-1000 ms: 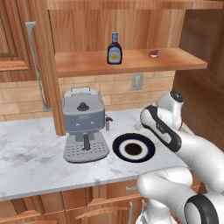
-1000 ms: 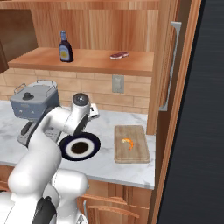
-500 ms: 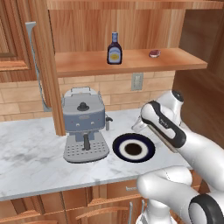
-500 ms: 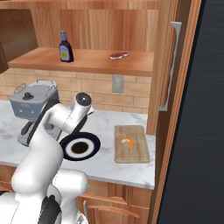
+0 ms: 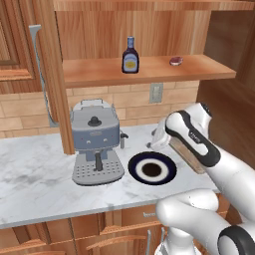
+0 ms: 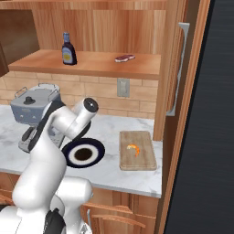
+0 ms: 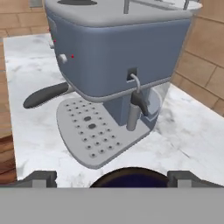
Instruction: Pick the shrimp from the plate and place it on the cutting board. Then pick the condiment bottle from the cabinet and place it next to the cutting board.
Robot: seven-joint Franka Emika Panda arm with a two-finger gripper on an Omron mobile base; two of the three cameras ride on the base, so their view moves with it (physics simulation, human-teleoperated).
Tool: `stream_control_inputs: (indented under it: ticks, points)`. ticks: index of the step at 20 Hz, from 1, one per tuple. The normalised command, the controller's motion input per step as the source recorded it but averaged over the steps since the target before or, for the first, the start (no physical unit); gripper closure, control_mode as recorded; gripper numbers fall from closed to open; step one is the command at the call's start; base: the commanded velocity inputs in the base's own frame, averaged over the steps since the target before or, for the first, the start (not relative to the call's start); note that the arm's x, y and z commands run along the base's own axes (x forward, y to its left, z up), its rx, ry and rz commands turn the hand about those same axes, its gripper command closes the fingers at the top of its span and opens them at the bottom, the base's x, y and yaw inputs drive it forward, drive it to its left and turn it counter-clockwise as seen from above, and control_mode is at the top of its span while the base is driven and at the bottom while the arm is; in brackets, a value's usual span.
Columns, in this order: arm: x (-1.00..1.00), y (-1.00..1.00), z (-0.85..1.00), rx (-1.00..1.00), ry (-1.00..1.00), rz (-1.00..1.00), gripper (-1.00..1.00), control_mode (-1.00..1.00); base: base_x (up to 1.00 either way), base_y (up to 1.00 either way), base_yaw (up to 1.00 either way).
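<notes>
Arm raised and swung back toward the coffee machine (image 5: 95,144) over the last second; gripper (image 7: 111,177) with jaws spread wide, grasping nothing. Shrimp (image 6: 132,148) already resting on the cutting board (image 6: 137,151), plate (image 6: 83,153) bare: first half judged done, bottle fetch judged next. One condiment bottle (image 5: 130,55) upright on the cabinet (image 5: 149,69) shelf, well apart from one small dark red lump (image 5: 176,61). One plate, one board, one shrimp.
</notes>
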Motion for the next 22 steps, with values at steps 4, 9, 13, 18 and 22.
stream_control_inputs:
  ticks: [4, 9, 13, 18, 22]
  points:
    - [-0.15, 0.24, 0.25, 0.15, -0.03, 0.10, -1.00, -1.00, 0.00, 0.00, 0.00]
    - [-0.15, 0.28, 0.29, 0.14, -0.03, 0.10, -1.00, -1.00, 0.00, 0.00, 0.00]
    - [-0.12, 0.33, 0.33, 0.12, -0.02, 0.08, -1.00, -1.00, 0.00, 0.00, 0.00]
    - [-0.12, 0.32, 0.37, 0.11, -0.03, 0.07, -1.00, -1.00, 0.00, 0.00, 0.00]
    - [-0.08, 0.19, 0.48, 0.09, -0.09, 0.04, -1.00, -1.00, 0.00, 0.00, 0.00]
